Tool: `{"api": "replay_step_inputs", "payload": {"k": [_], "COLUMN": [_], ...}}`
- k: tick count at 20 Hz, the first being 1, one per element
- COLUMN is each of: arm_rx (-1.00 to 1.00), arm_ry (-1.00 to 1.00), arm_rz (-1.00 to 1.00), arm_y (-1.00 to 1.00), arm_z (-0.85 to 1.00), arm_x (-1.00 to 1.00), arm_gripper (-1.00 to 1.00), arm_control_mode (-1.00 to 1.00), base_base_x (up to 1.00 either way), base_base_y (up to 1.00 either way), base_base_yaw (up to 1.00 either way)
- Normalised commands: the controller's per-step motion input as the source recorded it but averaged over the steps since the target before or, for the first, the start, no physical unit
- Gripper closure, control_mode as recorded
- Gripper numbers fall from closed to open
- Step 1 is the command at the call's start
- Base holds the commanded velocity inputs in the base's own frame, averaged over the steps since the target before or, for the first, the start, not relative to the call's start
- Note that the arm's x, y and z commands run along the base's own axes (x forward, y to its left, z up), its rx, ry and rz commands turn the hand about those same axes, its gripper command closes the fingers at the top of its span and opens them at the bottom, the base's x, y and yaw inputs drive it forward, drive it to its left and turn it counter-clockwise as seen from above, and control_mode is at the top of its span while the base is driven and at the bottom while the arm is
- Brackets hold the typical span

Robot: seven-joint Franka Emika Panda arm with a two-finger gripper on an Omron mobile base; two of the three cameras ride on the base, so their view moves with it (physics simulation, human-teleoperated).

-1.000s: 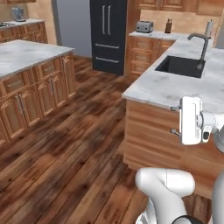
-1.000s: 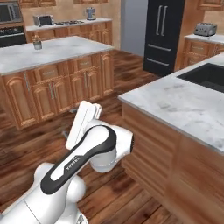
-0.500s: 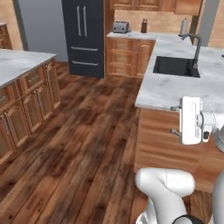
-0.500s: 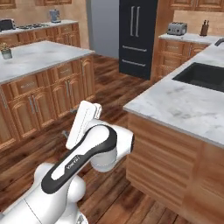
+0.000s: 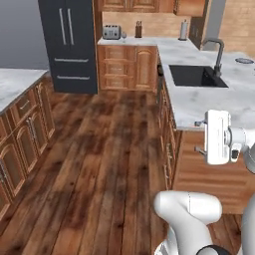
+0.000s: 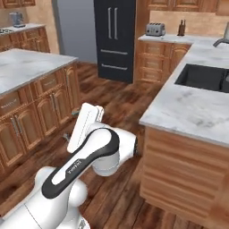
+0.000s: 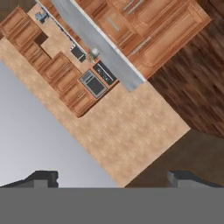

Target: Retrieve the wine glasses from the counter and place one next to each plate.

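**Arm folded at counter corner, pincer spread wide, nothing held**

Left base view: the counter (image 5: 199, 102), white veined marble over brown wooden doors, runs from the near right back to the far wall. A black sink (image 5: 196, 75) with a dark faucet (image 5: 217, 52) is set into it. At the far end stand a toaster (image 5: 111, 32), a knife block (image 5: 138, 30) and a paper towel roll (image 5: 184, 30). A dark fridge (image 5: 68, 42) stands left of that run. The white arm rises at lower right, folded beside the counter's near corner.

Right base view: same counter at right, sink partly cut by the frame edge. A second marble-topped island (image 6: 31, 67) sits left. Wine glasses and plates: cannot tell where they are.

Hand view: gripper (image 7: 116, 178) fingertips (image 7: 43, 178) stand far apart at the bottom edge, nothing between them. Beyond them, tilted, wooden cabinet fronts, a grey counter strip and tan tile.
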Motion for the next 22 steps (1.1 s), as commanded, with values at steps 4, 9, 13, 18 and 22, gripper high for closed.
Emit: {"api": "replay_step_inputs", "payload": {"k": [4,9,13,18,22], "arm_rx": [0.0,0.0,0.0,0.0,0.0], "arm_ry": [0.0,0.0,0.0,0.0,0.0], "arm_rz": [0.0,0.0,0.0,0.0,0.0], "arm_y": [0.0,0.0,0.0,0.0,0.0], "arm_z": [0.0,0.0,0.0,0.0,0.0], "arm_x": [0.0,0.0,0.0,0.0,0.0], "arm_gripper": [-1.0,-1.0,-1.0,-1.0,-1.0], "arm_control_mode": [1.0,1.0,1.0,1.0,1.0], "base_base_x": [0.76,0.82,1.0,1.0,1.0], "base_base_y": [1.0,1.0,1.0,0.98,0.2], "base_base_yaw": [-0.36,-0.34,-0.29,-0.26,-0.02]}}
